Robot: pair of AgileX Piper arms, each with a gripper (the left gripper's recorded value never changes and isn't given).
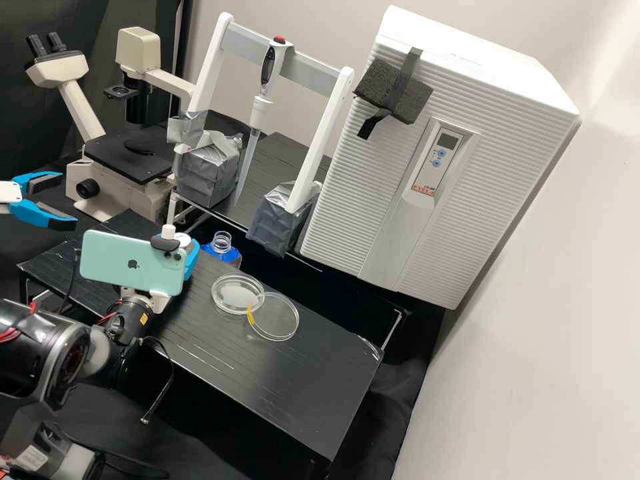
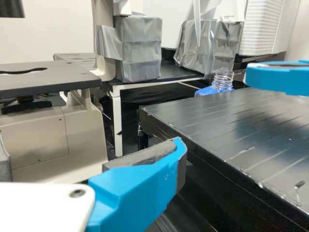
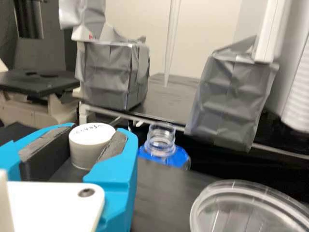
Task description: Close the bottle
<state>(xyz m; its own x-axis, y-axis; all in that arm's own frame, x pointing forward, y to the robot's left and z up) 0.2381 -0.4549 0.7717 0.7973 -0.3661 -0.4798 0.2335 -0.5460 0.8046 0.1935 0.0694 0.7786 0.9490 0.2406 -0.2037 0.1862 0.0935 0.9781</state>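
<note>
A clear bottle [image 1: 222,245] with blue liquid and an open neck stands at the far edge of the black platform [image 1: 287,373]; the same bottle [image 3: 161,143] is close ahead in the right wrist view and farther off [image 2: 219,82] in the left wrist view. My right gripper [image 1: 177,244] [image 3: 91,141] is shut on a white cap [image 3: 91,144], held just left of the bottle and partly hidden by a phone in the high view. My left gripper [image 1: 65,199] [image 2: 212,113] hangs open and empty off the platform's left side, near the microscope.
Two clear petri dish halves [image 1: 237,293] [image 1: 273,317] lie mid-platform. A mint phone on a mount [image 1: 133,261] stands at the left. Behind are a microscope [image 1: 113,160], a pipette [image 1: 262,100] on a white stand with grey taped feet [image 1: 207,167], and a large white appliance [image 1: 440,153].
</note>
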